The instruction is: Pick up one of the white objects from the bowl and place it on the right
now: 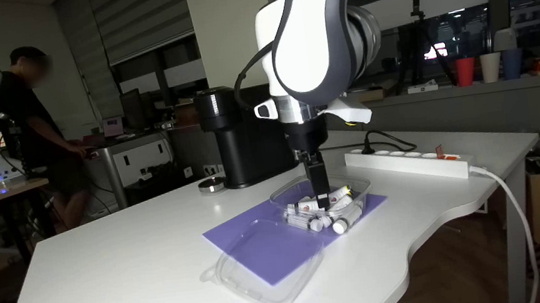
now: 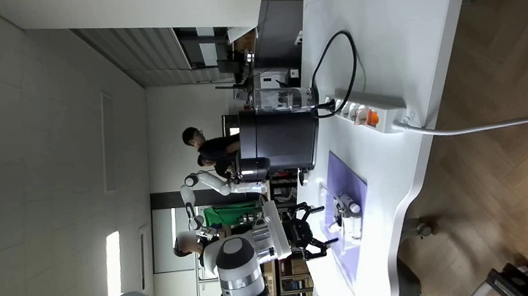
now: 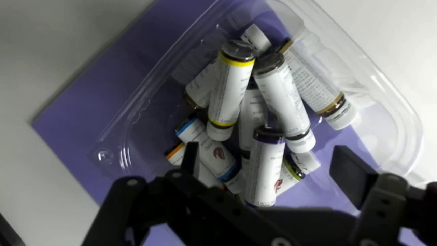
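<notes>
The gripper (image 2: 329,224) stands over the clear plastic tub (image 3: 392,95), jaws spread wide, holding nothing; contact between fingertips and the white-labelled vials (image 3: 229,92) cannot be determined. The vials lie heaped in the tub, a purple-banded vial (image 3: 265,171) showing between the fingers in the wrist view. The tub rests on the purple sheet (image 3: 85,102), its rim extending past one edge. In an exterior view, the clear lid (image 1: 285,273) overlies the sheet's near corner, and the power strip (image 1: 405,163) stands toward the right corner of the table (image 1: 126,282).
</notes>
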Controlling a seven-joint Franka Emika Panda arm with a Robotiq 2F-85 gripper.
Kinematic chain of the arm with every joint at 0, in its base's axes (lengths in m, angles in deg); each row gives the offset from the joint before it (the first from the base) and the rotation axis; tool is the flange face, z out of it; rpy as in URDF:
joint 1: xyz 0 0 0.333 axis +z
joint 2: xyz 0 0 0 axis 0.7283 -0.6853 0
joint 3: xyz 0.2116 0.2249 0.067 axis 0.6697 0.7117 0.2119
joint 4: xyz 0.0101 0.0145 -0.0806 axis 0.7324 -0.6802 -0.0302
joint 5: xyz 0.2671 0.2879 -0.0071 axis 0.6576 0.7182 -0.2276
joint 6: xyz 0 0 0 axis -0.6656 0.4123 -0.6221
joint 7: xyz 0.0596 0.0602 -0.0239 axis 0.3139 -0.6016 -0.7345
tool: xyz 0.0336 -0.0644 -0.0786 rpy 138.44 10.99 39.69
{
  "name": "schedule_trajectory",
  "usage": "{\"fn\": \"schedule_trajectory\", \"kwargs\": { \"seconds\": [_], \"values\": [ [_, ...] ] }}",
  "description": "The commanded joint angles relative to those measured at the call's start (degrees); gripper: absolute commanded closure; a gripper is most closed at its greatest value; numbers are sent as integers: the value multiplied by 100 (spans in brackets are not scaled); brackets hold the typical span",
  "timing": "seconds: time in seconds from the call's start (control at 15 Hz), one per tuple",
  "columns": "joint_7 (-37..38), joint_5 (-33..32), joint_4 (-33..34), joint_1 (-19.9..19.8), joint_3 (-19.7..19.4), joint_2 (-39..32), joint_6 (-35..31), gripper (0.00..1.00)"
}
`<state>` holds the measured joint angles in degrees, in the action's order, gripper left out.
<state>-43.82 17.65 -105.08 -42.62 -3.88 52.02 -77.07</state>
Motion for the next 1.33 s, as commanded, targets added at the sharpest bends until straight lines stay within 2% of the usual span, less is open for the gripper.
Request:
{"fn": "schedule_trajectory", "kwargs": {
  "seconds": [0.0, 0.07, 0.4, 0.67, 1.07, 1.27],
  "values": [
    [338, -221, 153, 23, -39, -251, -310, 27],
    [362, -248, 141, 48, -75, -293, -459, 30],
    [388, -262, 140, 53, -97, -417, -807, 66],
    [239, -106, 141, -199, 100, -395, -738, 95],
    [-136, 439, 236, -1049, 912, -179, -511, 93],
    [-150, 748, 334, -1336, 1088, -32, -572, 93]
  ]
}}
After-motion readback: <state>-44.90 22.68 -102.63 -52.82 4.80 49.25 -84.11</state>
